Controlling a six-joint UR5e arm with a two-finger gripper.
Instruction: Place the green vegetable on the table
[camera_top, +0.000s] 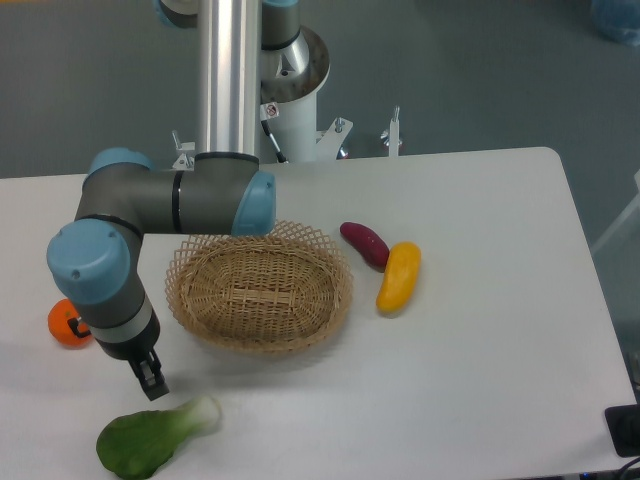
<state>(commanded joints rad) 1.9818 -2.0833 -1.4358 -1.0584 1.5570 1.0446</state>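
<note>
1. Camera view, looking down on the scene: the green vegetable (150, 440) is lying flat on the table (480, 360), near the front-left edge, with nothing holding it.
2. Its long axis is running from lower left to upper right: the broad dark leaves are spreading toward the front-left, and the pale bulb end is pointing up and to the right, toward the wicker basket (258, 288).
3. The gripper (152, 381) is hanging just up-image of the vegetable, on its basket side, and is appearing apart from it, not touching. From the fingertips, the vegetable is lying toward the front edge of the table, with its bulb end a little to the image right.
4. The gripper is carrying nothing. How wide its jaws are standing I cannot tell, since the fingers are showing only as one dark, narrow shape from this angle.
5. Being the only arm on the rig, it is the one nearest; its wrist is standing between the vegetable and the orange fruit (68, 324), which is peeking out at the left, partly hidden behind the arm.
6. The yellow fruit (399, 276) and the purple sweet potato (364, 243) are lying touching each other, right of the basket and well apart from the vegetable.
7. Judging by how things are lying, the placing is looking done; what is remaining is probably a clean lift away, rising without brushing the bulb end just beside the fingers.
</note>
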